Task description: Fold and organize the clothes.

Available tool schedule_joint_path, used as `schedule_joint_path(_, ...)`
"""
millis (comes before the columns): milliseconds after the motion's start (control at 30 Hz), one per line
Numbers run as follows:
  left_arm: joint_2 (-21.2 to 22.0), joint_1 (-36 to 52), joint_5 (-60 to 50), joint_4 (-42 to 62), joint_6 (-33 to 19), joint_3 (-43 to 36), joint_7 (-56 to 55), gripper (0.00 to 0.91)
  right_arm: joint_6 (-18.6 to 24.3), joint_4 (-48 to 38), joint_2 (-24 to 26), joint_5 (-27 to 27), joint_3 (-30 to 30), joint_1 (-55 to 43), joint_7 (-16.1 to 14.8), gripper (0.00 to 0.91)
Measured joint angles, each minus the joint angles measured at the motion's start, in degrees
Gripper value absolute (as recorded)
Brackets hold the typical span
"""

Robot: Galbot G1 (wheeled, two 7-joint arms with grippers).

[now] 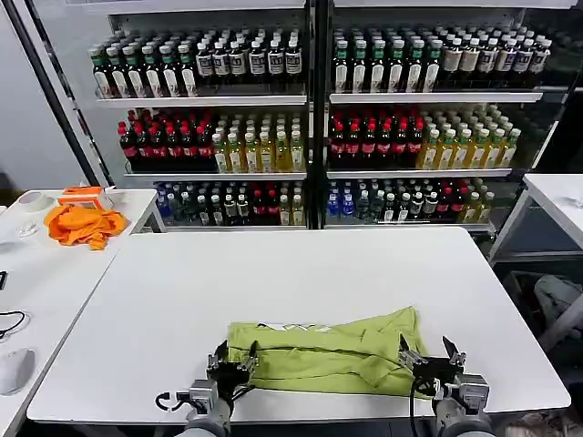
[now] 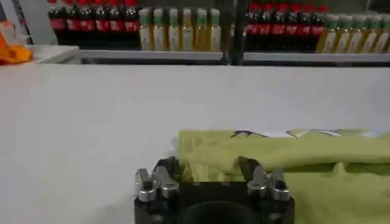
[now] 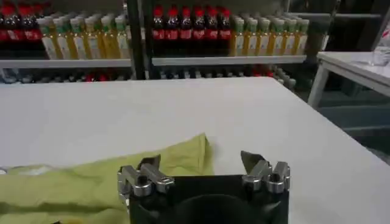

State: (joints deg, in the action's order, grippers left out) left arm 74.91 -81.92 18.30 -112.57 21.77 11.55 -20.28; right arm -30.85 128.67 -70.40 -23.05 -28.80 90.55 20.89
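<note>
T-shirt: we see the lime-green T-shirt (image 1: 332, 354) lying folded into a wide band near the front edge of the white table (image 1: 291, 273), between the two grippers.
Hidden or hard to read: a thin strip of white print (image 1: 296, 327) peeks out along the shirt's far edge (we cannot make out what it depicts); the arms are cut off at the bottom of the head view.
Left gripper: the left gripper (image 1: 233, 363) sits at the shirt's left end, jaws spread; in the left wrist view (image 2: 207, 173) cloth lies between the fingers, but we cannot tell whether they pinch it.
Right gripper: the right gripper (image 1: 428, 357) is at the shirt's right end, released, its right finger over bare table; the right wrist view (image 3: 201, 165) shows the shirt's corner reaching past its left finger.
Side table: an orange cloth (image 1: 84, 224) lies bunched on the neighbouring table at left.
Room: shelves of bottled drinks (image 1: 310, 118) fill the background.
</note>
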Motion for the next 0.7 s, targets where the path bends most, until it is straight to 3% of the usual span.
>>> schedule_joint_path(333, 2.1, -1.1, 1.4, 0.0, -1.1, 0.9, 0.1, 0.020, 0.5, 0.5, -0.9, 0.9, 0.1, 0.8, 0.2, 0.907)
schedule_joint_path(700, 0.9, -1.9, 6.6, -1.9, -2.1, 5.2, 2.4, 0.020, 0.3, 0.7, -0.5, 0.7, 0.6, -0.1, 0.2, 0.907)
